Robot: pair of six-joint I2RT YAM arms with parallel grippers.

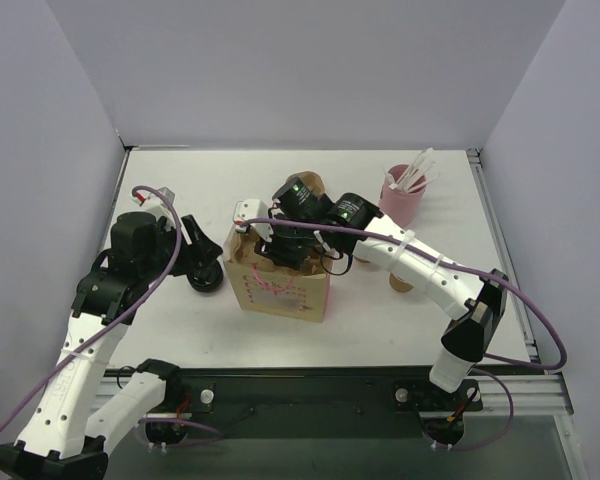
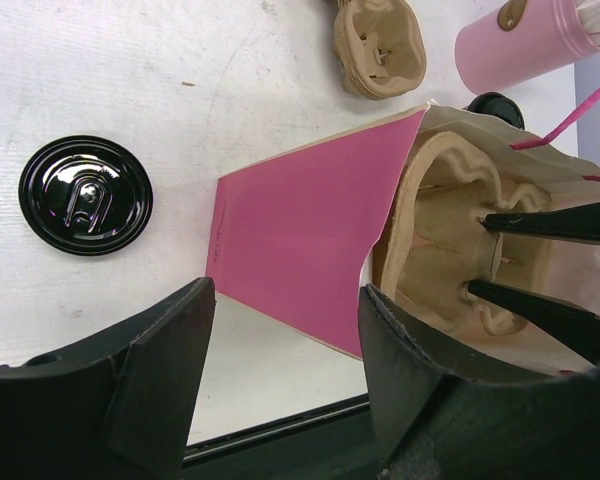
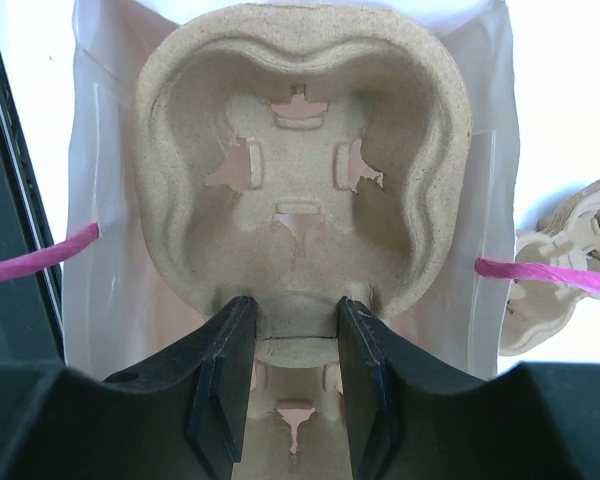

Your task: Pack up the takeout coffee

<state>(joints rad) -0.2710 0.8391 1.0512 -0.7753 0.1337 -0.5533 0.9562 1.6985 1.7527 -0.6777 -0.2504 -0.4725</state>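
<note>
While R gripper (image 3: pixel 294 310) is pinching pulp tray (image 3: pixel 300 120) inside bag (image 1: pixel 280 295), L gripper (image 2: pixel 285 310) is hanging open beside bag; I'm planning: seat tray flat, release.

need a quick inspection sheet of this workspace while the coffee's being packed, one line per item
surface: white table, faint scuffs
job's things: paper bag upright and open, pulp tray in its mouth; no kraft cup clearly seen; a brown shape under the right arm, too hidden to name
clutter: black lid, second tray, pink cup with white sticks
grippers: right tool shut on the pulp tray's middle web; left tool open beside the bag
cables: purple cables loop loosely along both arms
surroundings: plain walls on three sides; metal rails at the table's edges, dark beam at the front
</note>
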